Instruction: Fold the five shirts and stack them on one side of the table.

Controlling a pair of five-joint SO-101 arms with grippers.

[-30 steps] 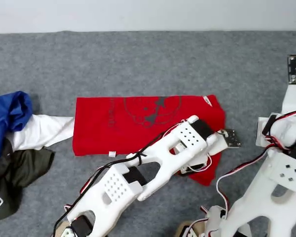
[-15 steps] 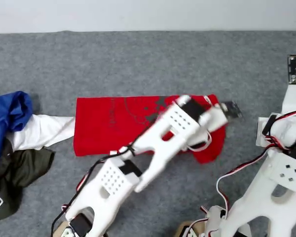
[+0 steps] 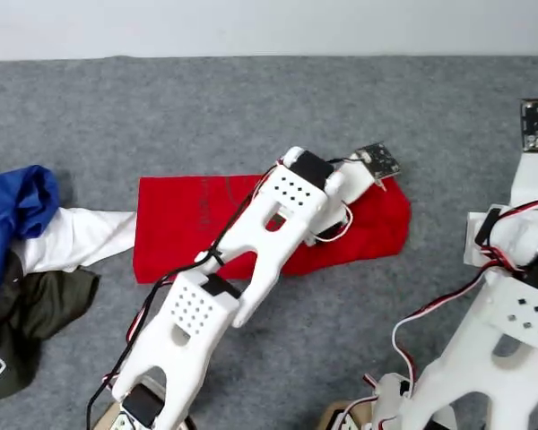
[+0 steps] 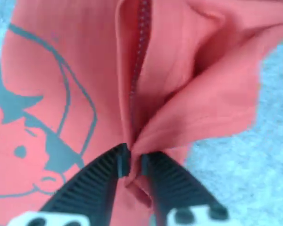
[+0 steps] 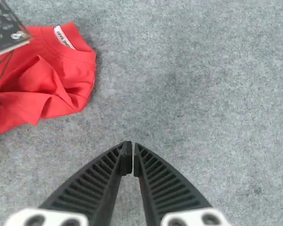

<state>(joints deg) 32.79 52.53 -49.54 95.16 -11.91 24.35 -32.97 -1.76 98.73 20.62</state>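
Left end effector (image 4: 130, 161) is pinching a bunched-up fold of the red shirt (image 3: 175, 228), tips tight on the fabric next to a stitched seam. The shirt lies mid-table, partly folded. The left arm stretches diagonally across it in the high view, so the shirt's middle is covered. Right end effector (image 5: 129, 157) is pressed together with nothing in it, over bare grey table (image 3: 251, 116) near the shirt's collar corner. At the table's left edge there's a pile: blue shirt (image 3: 13, 210), white shirt (image 3: 76, 237) and dark green shirt (image 3: 31, 309), the white one reaching right up to the red shirt.
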